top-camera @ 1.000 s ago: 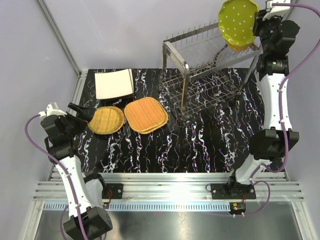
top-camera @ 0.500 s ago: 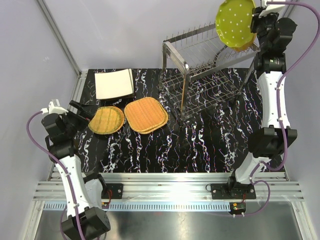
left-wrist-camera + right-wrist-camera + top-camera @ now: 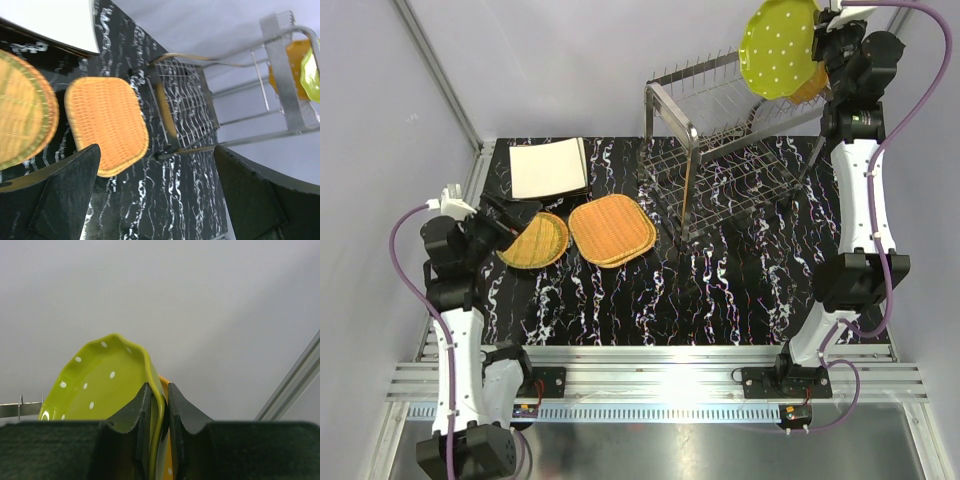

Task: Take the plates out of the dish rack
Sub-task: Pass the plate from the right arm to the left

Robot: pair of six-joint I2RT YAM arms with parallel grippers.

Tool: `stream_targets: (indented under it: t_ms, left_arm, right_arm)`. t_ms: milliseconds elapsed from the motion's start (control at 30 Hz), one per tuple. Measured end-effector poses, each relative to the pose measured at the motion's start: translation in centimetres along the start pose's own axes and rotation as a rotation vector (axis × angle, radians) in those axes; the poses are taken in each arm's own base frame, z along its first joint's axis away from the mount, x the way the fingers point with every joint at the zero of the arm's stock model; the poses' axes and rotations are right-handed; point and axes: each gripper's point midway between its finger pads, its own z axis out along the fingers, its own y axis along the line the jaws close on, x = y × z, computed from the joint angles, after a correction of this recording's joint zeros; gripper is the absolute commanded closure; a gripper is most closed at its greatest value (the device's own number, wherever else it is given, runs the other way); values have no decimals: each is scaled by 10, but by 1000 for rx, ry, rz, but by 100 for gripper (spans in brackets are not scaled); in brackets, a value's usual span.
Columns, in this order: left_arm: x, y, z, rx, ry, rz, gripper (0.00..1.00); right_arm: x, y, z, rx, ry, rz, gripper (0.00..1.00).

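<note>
Above the dish rack (image 3: pixel 720 165), green plate (image 3: pixel 778 48) stands upright, facing left.

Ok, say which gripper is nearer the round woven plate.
Left. The left gripper hovers open beside the round woven plate; the right gripper clamps the green dotted plate above the dish rack.

This is a robotics lab test cell, not a kitchen: a left arm (image 3: pixel 458 335) and a right arm (image 3: pixel 868 200) stand bolted to an aluminium rail (image 3: pixel 660 382) at the near edge of a black marbled bench (image 3: pixel 740 290). Plain grey panels (image 3: pixel 550 70) and an aluminium post (image 3: pixel 438 70) box it in, and purple cables (image 3: pixel 393 250) loop off the arms. The dish rack (image 3: pixel 720 170) and plates (image 3: pixel 610 230) are the only household things.
</note>
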Motion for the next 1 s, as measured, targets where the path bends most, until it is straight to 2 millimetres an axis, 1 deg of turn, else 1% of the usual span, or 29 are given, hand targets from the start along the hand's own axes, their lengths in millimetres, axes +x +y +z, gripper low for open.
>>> stream_targets:
  t_ms: [367,500,633,767,900,1000]
  left_arm:
    - [20,-55,16,146,87,-1,1]
    - [24,-85,25,214,117,-2,1]
    - [27,-123,32,299,144,15,1]
    - [26,-161,40,379,155,33,1]
    - [33,-188,52,433,183,37,1]
    - [41,-200,62,456,207,31,1]
  right_arm:
    - [-1,3,1,-7,-3,-2,100]
    - [-3,9,1,-21,-7,-8,100]
    - [-6,13,2,-34,-9,-8,100]
    - [-14,15,2,-40,-26,-12,100]
    - [-21,16,2,-44,-40,-17,100]
    - [-23,21,3,-54,-44,-19,100]
